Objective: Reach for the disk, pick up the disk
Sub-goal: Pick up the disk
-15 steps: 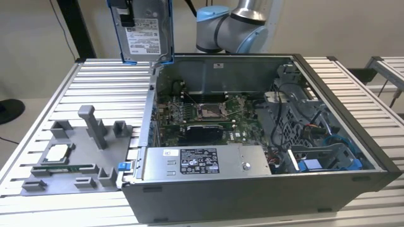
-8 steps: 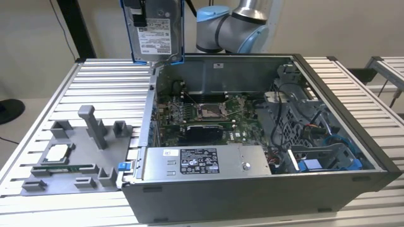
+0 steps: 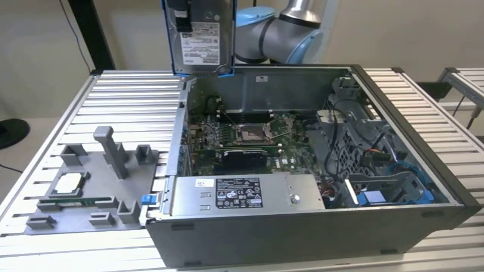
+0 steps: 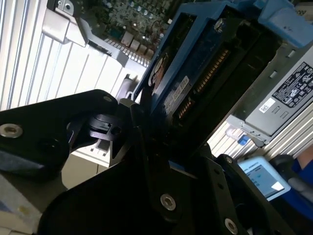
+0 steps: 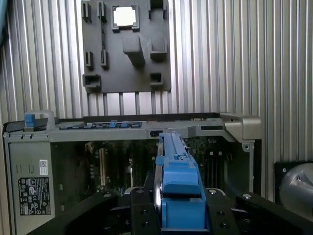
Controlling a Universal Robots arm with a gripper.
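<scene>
The disk (image 3: 203, 39) hangs well above the open computer case (image 3: 302, 238), apparently clamped in the gripper (image 5: 178, 205); the pickup looks done.

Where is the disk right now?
The gripper holds the disk upright in the air; in the exterior view it hangs at the top edge, above the open computer case's far wall.
</scene>
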